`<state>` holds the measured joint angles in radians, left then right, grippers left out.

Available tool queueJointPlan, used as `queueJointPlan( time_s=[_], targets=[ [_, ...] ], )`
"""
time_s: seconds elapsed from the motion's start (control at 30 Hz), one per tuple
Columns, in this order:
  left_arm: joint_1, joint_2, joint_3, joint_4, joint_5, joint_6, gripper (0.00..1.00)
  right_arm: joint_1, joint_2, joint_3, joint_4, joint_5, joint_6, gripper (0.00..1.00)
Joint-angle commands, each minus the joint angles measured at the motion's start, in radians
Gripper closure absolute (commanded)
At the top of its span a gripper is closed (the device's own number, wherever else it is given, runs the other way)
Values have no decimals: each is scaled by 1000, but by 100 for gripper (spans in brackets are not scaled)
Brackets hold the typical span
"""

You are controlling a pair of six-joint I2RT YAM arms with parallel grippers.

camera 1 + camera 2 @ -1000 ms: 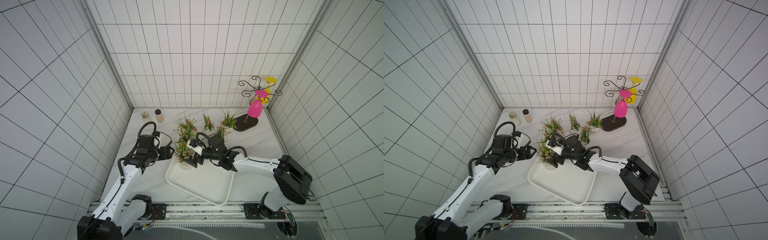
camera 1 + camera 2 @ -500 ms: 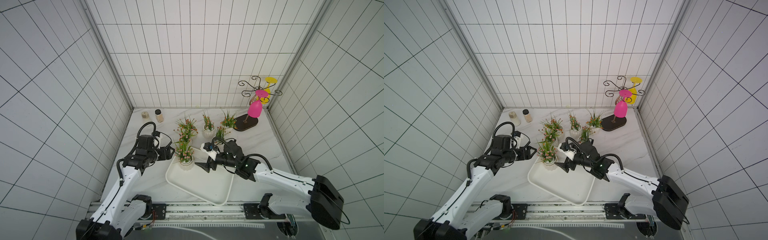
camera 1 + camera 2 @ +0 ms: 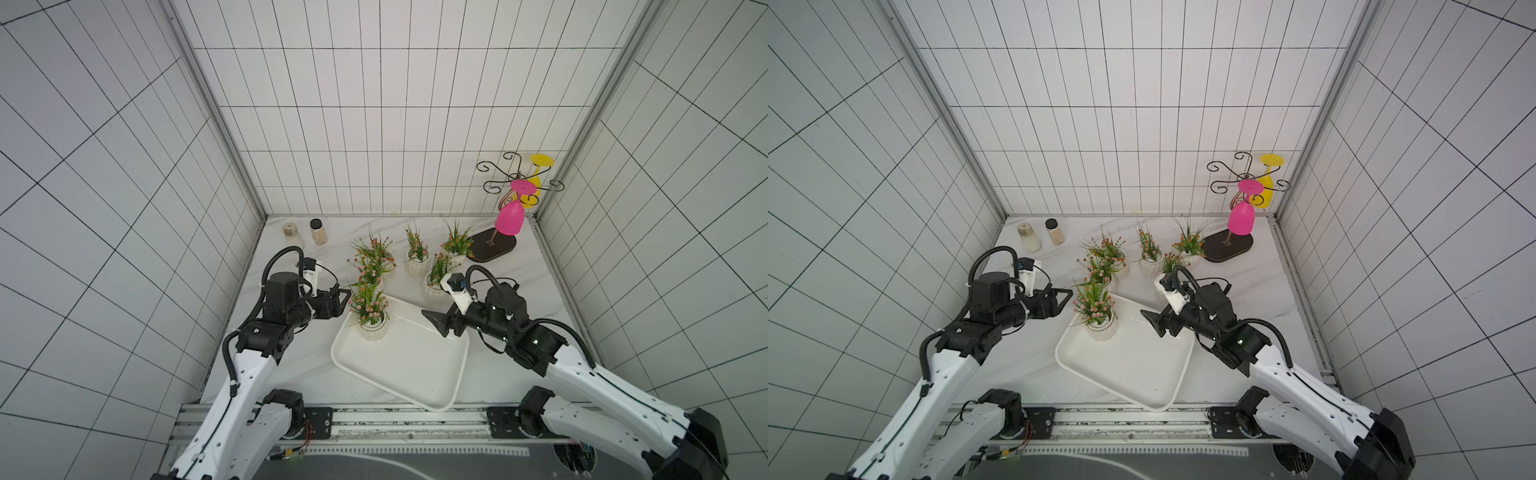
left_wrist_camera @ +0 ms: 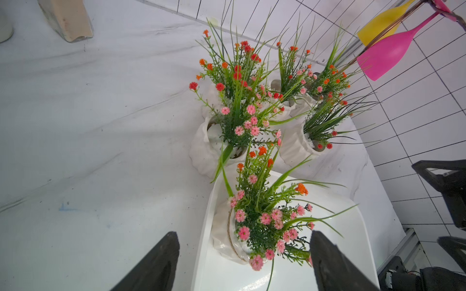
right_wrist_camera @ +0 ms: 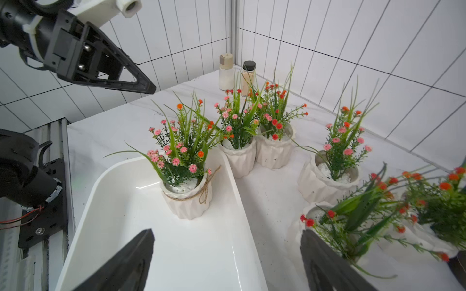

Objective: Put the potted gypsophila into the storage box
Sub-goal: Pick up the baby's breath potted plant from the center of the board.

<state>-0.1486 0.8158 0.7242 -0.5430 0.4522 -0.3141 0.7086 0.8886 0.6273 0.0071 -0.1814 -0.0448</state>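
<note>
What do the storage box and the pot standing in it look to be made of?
The storage box looks like glossy white plastic, perhaps melamine: sharp highlights, thin rolled rim. The pot looks like glazed white ceramic, ribbed with a soft sheen; its twine bow looks like jute.

From my end both arms are bent and reaching in toward the middle, left gripper (image 3: 341,300) and right gripper (image 3: 434,322) roughly facing each other, hovering with fingers spread, both empty.
</note>
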Motion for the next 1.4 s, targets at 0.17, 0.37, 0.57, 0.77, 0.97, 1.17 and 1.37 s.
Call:
queueJointPlan(
  time_s=[0.17, 0.37, 0.57, 0.77, 0.97, 1.17, 1.37],
  targets=[
    [-9, -10, -19, 119, 131, -17, 19, -90, -9, -25, -139, 54, 90, 7],
    [-104, -5, -18, 195, 135, -17, 19, -144, 9, -10, -212, 91, 123, 5],
    [-276, 47, 16, 258, 47, -19, 19, -211, 44, -1, -255, 87, 141, 3],
    [-372, 160, 84, 270, -4, 12, 19, -275, 92, 13, -264, 69, 138, 3],
    [-391, 267, 191, 216, -39, 65, 19, -302, 185, 62, -265, 39, 107, 7],
    [-391, 328, 247, 170, -47, 126, 19, -301, 264, 103, -247, 33, 58, 7],
    [-391, 339, 248, 165, -25, 198, 18, -300, 314, 99, -134, -31, -51, 8]
  ],
)
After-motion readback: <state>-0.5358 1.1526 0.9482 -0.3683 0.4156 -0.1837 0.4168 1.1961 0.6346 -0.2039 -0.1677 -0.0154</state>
